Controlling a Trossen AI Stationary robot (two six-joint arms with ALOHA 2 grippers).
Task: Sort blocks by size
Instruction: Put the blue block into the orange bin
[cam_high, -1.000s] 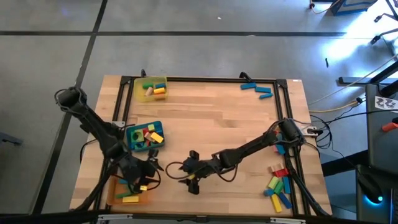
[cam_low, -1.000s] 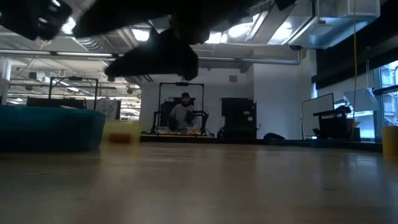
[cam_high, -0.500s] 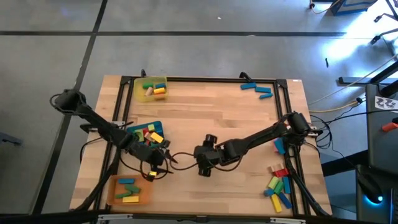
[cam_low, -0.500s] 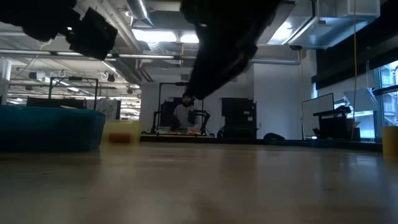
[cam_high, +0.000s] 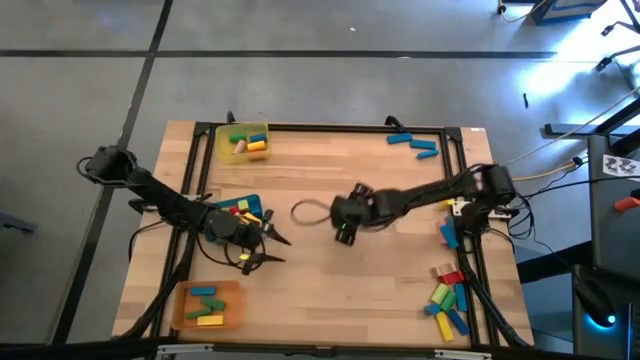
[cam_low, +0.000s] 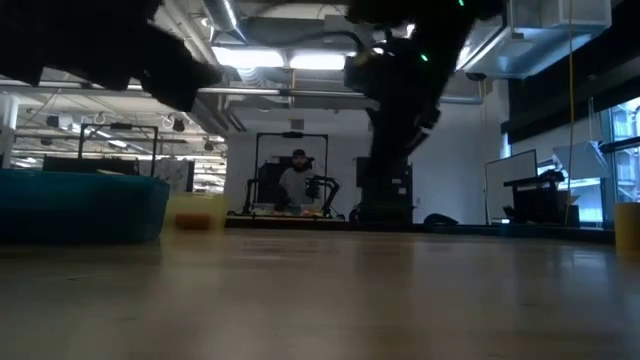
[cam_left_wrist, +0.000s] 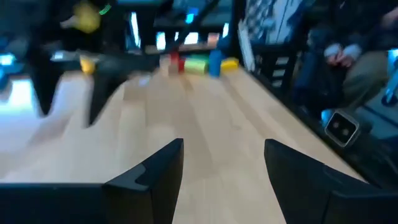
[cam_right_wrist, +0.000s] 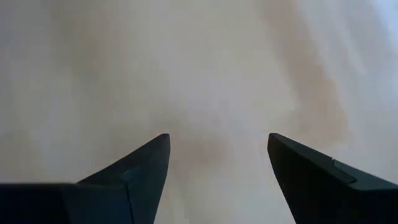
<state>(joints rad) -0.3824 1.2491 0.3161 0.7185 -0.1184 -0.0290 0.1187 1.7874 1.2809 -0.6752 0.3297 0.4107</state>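
Pale wood of the table (cam_high: 330, 160) fills the high view, and on it the blocks sit in several groups. With the table centre as the hub: a yellow tray (cam_high: 243, 143) at eleven o'clock holds a few, a blue tray (cam_high: 232, 212) at nine o'clock holds a mixed handful, an orange tray (cam_high: 208, 305) at seven o'clock holds green, blue and yellow ones, loose blue blocks (cam_high: 412, 143) lie at one o'clock, and an unsorted cluster (cam_high: 447, 298) lies at five o'clock.

The left gripper (cam_high: 268, 248) hangs just off the blue tray's near corner with fingers spread and nothing between them. A second ago it was over the orange tray, so it has moved away at about the same height. The right gripper (cam_high: 342, 233) is near the table centre, empty and wide; it has travelled from the front edge back toward its own side, which I judge to be a move toward the loose blue blocks at one o'clock.

The low view shows only dark arm shapes overhead, the blue tray (cam_low: 80, 205) at nine o'clock and a person seated far behind the table.

The left wrist view shows its two fingers (cam_left_wrist: 155, 180) apart over bare wood, with distant blocks (cam_left_wrist: 199, 63) at twelve o'clock.

The right wrist view shows spread fingers (cam_right_wrist: 134, 177) above blank wood, no block in reach.

Much remains unsorted; a fresh pick seems next.
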